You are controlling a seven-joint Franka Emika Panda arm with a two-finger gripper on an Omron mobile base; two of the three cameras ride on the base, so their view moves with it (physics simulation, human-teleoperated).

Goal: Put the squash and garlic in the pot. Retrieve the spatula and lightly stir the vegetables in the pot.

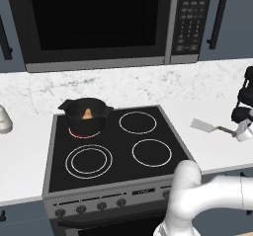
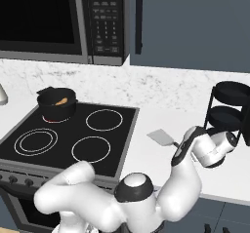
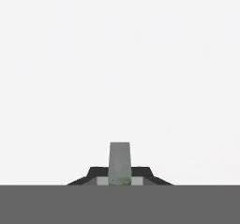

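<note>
I see a matt black pot (image 1: 85,115) on a glossy black glass cooktop (image 1: 118,146). The counter (image 1: 217,146) looks smooth white stone, the spatula (image 1: 206,126) blade dull grey.

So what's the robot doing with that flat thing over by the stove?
The robot's end effector has shut on the handle of the spatula, which lies on the white counter to the right of the stove. The black pot sits on the back left burner with the tan-orange squash already inside. The garlic can't be made out. Stirring hasn't started yet.
</note>
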